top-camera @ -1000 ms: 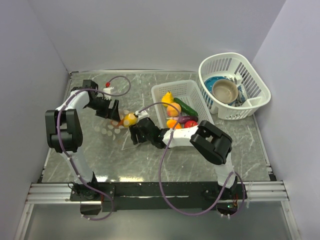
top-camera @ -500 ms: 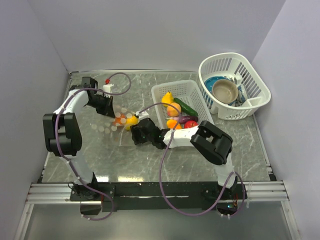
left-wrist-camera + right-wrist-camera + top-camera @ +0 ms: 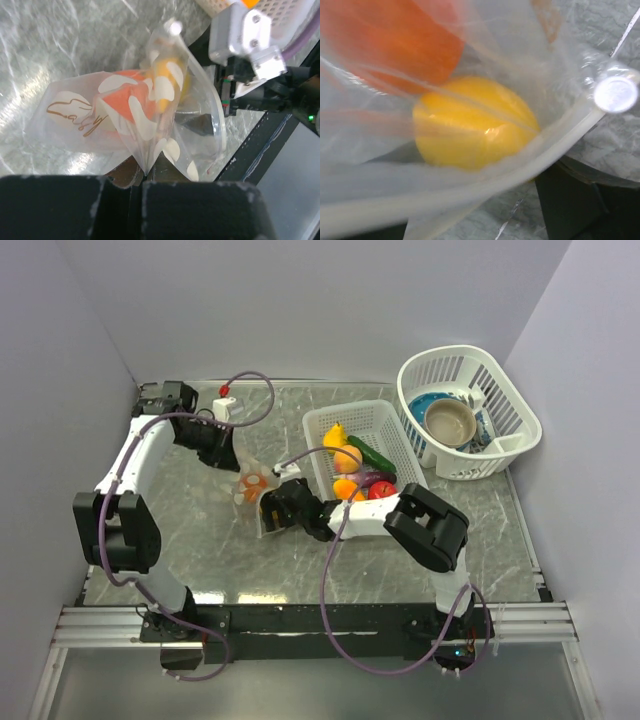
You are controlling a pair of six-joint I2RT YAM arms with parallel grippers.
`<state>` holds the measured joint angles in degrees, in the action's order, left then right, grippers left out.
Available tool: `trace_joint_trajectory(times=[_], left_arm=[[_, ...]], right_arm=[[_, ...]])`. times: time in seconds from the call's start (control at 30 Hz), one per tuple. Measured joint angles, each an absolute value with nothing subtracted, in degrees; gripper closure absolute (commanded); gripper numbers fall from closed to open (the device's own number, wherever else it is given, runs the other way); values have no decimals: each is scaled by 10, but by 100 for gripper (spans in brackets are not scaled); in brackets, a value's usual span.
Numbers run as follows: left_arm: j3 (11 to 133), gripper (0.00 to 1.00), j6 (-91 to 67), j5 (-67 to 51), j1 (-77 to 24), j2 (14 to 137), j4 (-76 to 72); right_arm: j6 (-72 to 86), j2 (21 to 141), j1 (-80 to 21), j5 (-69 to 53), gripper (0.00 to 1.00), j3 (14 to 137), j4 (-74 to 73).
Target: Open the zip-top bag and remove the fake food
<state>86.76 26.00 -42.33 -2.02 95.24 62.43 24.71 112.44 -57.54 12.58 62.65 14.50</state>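
We note the left gripper [image 3: 145,172] has clenched since a second ago and hauled the zip-top bag [image 3: 75,115] up, left of the basket [image 3: 345,409]. It likely pinches a fold to present the mouth. Orange and yellow fake food [image 3: 475,120] sits inside. The right gripper [image 3: 270,508], nearer the basket, is spread at the mouth.

A grey marbled tabletop [image 3: 480,540] fills the enclosure, with soft white glare along its near part. Plain pale walls close it in: the far wall [image 3: 320,300], the left wall [image 3: 50,390] and the right wall [image 3: 600,440]. A ribbed aluminium rail [image 3: 100,625] runs along the near edge, with grey floor [image 3: 300,690] beyond it.
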Motion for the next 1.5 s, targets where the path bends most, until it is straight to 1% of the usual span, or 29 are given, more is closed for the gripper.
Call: trace_joint_trajectory(times=[0.33, 0.43, 0.53, 0.57, 0.63, 0.67, 0.7, 0.77, 0.97, 1.13, 1.2, 1.4, 1.47, 1.5], left_arm=[[835, 99, 263, -406, -18, 967, 618], [835, 99, 265, -406, -18, 971, 618], [834, 99, 269, -402, -20, 971, 617], [832, 99, 271, -400, -21, 971, 616], [828, 99, 274, -395, -23, 971, 615], [826, 99, 274, -392, -23, 971, 615], [824, 99, 274, -389, -24, 971, 615], [822, 99, 274, -384, -24, 971, 613], [818, 99, 272, -364, -25, 971, 600], [818, 99, 265, -337, -26, 974, 582], [819, 99, 262, -330, -26, 974, 578], [830, 99, 258, -316, -26, 974, 576], [830, 99, 258, -316, -26, 974, 575], [830, 99, 258, -316, -26, 974, 576]], right_arm=[[241, 1124, -581, 141, 5, 637, 122], [235, 1133, -583, 142, 7, 656, 104], [225, 1149, -585, 146, 15, 682, 89], [222, 1153, -586, 148, 22, 688, 86], [215, 1153, -589, 151, 31, 689, 85], [212, 1153, -590, 152, 41, 687, 90], [209, 1153, -592, 153, 46, 683, 96], [205, 1152, -597, 161, 51, 678, 105], [195, 1118, -615, 188, 52, 627, 119], [196, 1011, -625, 203, 48, 539, 111], [196, 964, -625, 211, 49, 519, 108], [195, 902, -619, 268, 50, 510, 106], [200, 887, -601, 277, 54, 496, 107], [203, 881, -587, 280, 54, 493, 105]])
